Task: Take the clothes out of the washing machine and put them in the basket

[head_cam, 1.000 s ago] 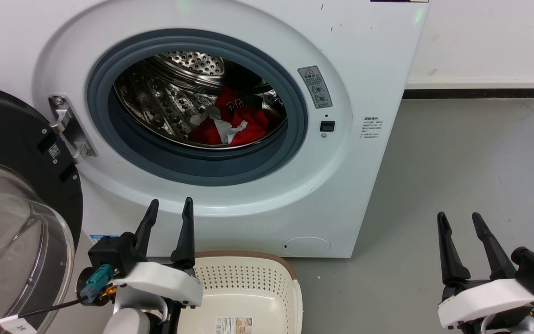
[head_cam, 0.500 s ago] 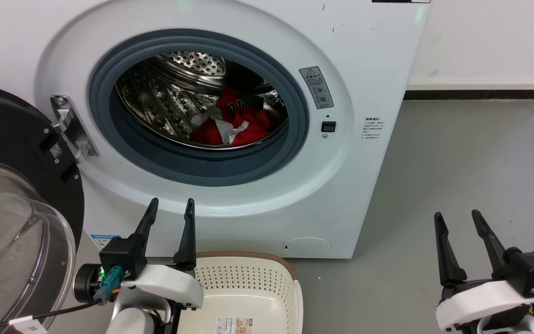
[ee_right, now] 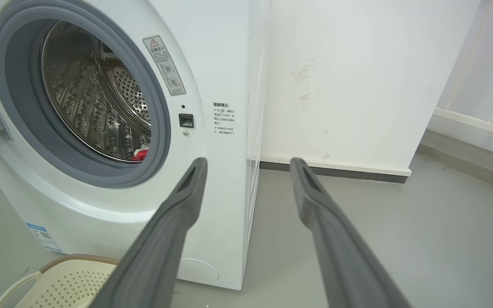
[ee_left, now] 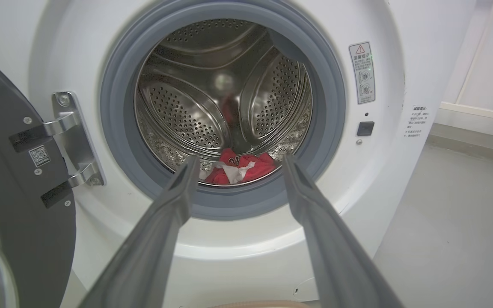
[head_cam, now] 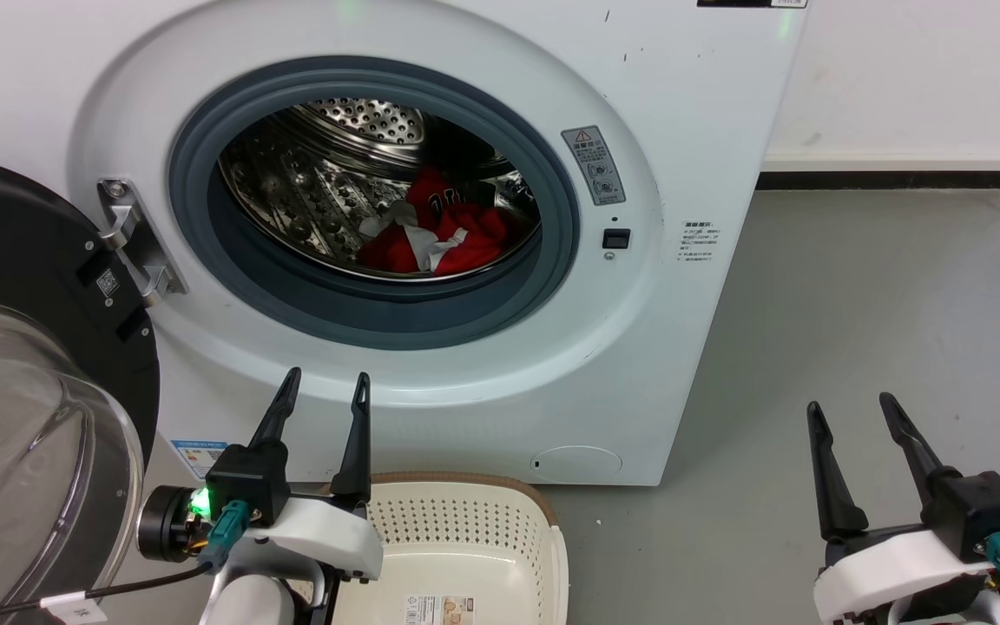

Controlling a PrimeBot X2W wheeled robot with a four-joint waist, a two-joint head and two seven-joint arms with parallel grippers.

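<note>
Straight ahead stood a large white front-loading washing machine (head_cam: 708, 113). Its round grey-rimmed porthole (head_cam: 192, 243) was uncovered, and its black-framed glass door (head_cam: 23, 252) was swung wide open to the left. Inside the shiny perforated steel drum (head_cam: 309, 191), a small heap of bright red fabric clothes with white trim (head_cam: 448, 239) lay at the bottom, toward the right of the opening (one piece carried lettering too small to read).

On the grey floor (head_cam: 856, 286), close in front of the machine's base, sat a cream-white perforated plastic laundry basket with a brown rim (head_cam: 457, 521). A paper label showed on its bottom.

At near left, the left gripper (head_cam: 329, 375) hung beside the basket's left edge. Its two long dark fingers pointed toward the porthole, spread apart and holding nothing. Through the left wrist camera, the red heap appeared between the fingertips, well beyond them inside the drum.

At near right, the right gripper (head_cam: 849, 402) hovered over bare floor, well apart from the machine. Its fingers were likewise parted, with nothing between them.
</note>
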